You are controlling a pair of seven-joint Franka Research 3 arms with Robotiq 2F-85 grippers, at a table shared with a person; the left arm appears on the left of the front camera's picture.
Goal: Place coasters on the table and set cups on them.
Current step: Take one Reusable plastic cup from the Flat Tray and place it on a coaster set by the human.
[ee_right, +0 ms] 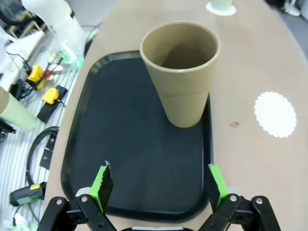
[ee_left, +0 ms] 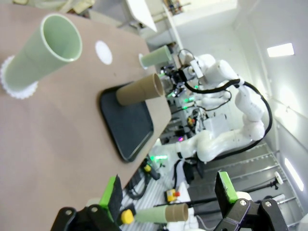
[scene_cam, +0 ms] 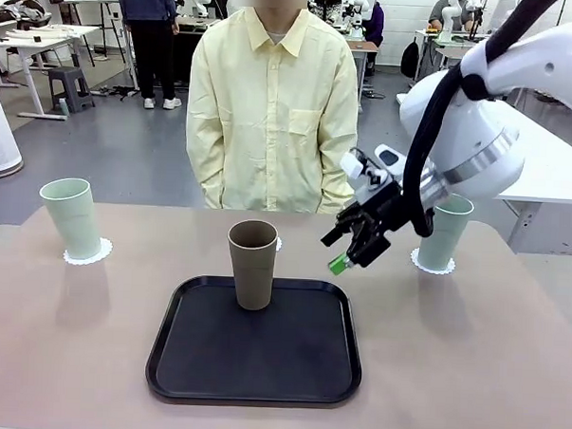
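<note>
Sitting at the middle left of the front view, the left mint cup (scene_cam: 72, 218) is resting upright on the left coaster (scene_cam: 87, 253), a scalloped white disc on the beige table (scene_cam: 507, 376). Toward the centre, the brown cup (scene_cam: 252, 263) is standing upright on the far part of the black tray (scene_cam: 254, 365). The edge of the bare coaster (scene_cam: 278, 244) is peeking out just behind the cup, lying on the table. A person (scene_cam: 272, 109) in a pale yellow shirt is standing at the far side, upper centre.

Just right of the brown cup, the right gripper (scene_cam: 337, 253) is hanging in the air and tilting down toward the tray, its jaws spread wide and gripping nothing. In the right wrist view its fingers are framing the lower part of the tray, below the cup in the frame.

At the middle right, the right mint cup (scene_cam: 444, 231) is sitting on the right coaster (scene_cam: 433, 267), partly hidden by the arm.

In the left wrist view, the left gripper (ee_left: 168, 190) is showing along the bottom of the frame, fingers wide apart and empty.
</note>
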